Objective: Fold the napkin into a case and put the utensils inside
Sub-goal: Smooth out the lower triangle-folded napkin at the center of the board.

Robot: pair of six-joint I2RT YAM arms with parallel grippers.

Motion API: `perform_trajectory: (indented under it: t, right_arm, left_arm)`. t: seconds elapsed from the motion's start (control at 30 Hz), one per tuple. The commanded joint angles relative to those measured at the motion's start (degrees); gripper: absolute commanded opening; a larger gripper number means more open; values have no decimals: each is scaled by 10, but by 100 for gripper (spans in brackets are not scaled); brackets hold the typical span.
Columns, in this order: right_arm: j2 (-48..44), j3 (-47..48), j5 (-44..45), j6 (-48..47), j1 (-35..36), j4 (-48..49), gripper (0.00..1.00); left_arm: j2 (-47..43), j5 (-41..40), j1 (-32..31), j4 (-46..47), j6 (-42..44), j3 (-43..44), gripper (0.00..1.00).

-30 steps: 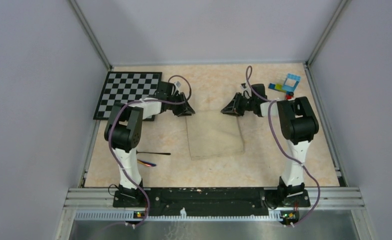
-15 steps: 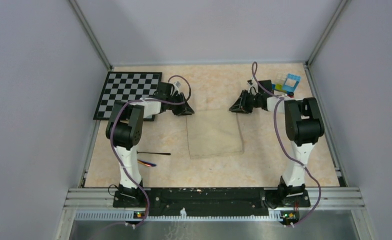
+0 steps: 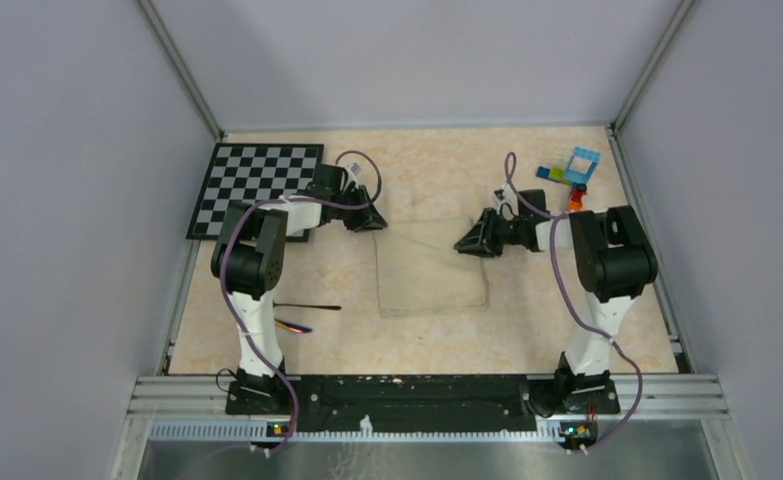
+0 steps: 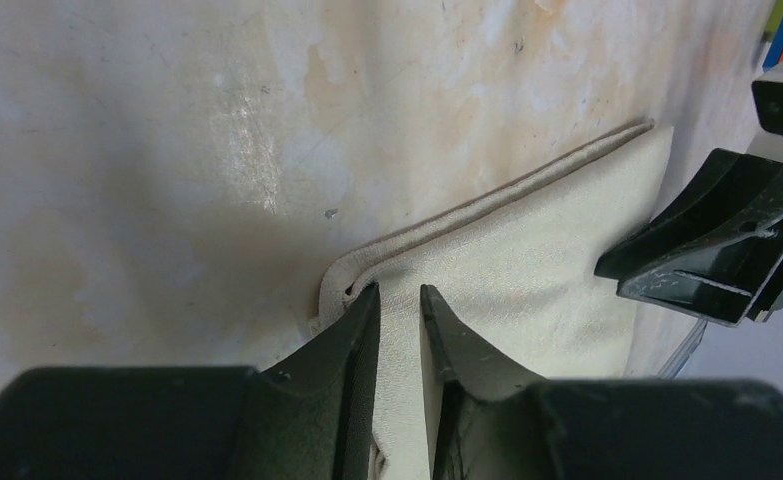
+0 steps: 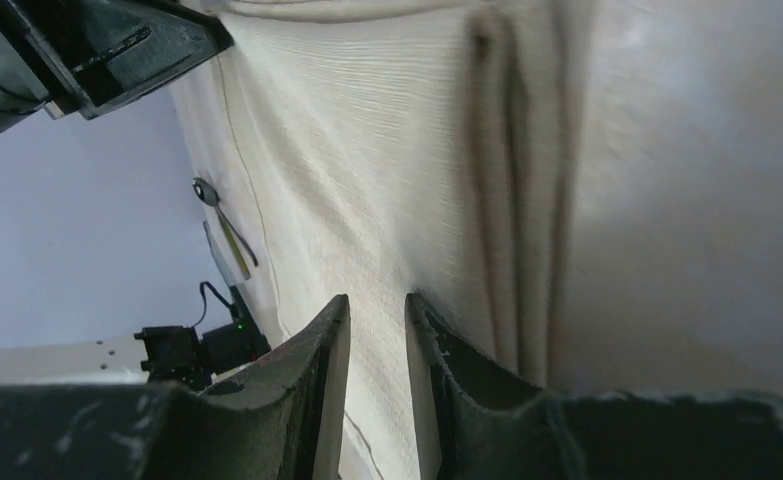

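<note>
The napkin (image 3: 429,275) lies in the middle of the table (image 3: 527,325). It is not a case yet. The utensils (image 3: 312,307) wait at its 8 o'clock, well apart, so we think they go in last.

Our left gripper (image 3: 372,224) is at the napkin's 11 o'clock corner. Its fingers are almost together at the hem, and we cannot tell if they pinch it. Our right gripper (image 3: 467,243) is at 1 o'clock, fingers a little apart, holding nothing. We think the left is staying there while the right moves down the napkin's right side.
</note>
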Motion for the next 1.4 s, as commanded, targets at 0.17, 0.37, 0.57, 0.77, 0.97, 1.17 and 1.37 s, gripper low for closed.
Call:
perform_trajectory:
  t: [0.17,0.37,0.57,0.77,0.97,1.17,1.37]
  right_arm:
    - [-172,-15,161,-122,1,-198,31]
    - [-164,-69,50,-7,97,-51,34]
    - [-138,-146,78,-40,66,-40,33]
    - [-240,-163,127,-108,48,-177,35]
    - [-282,-166,136,-119,47,-199,38]
    - [-275,-170,234,-150,48,-252,36]
    - [-345,-148,235,-148,82,-303,37]
  left_arm:
    - [19,-53,9,-35,20,-23,27]
    - [23,-50,10,-35,20,-20,27]
    - [21,-44,9,-44,22,-17,27]
    - [17,-40,9,-48,25,-15,27]
    - [-9,-15,8,-46,18,-13,32]
    - [-85,4,0,-67,21,-12,46]
    - [-151,42,-46,-49,12,-68,54]
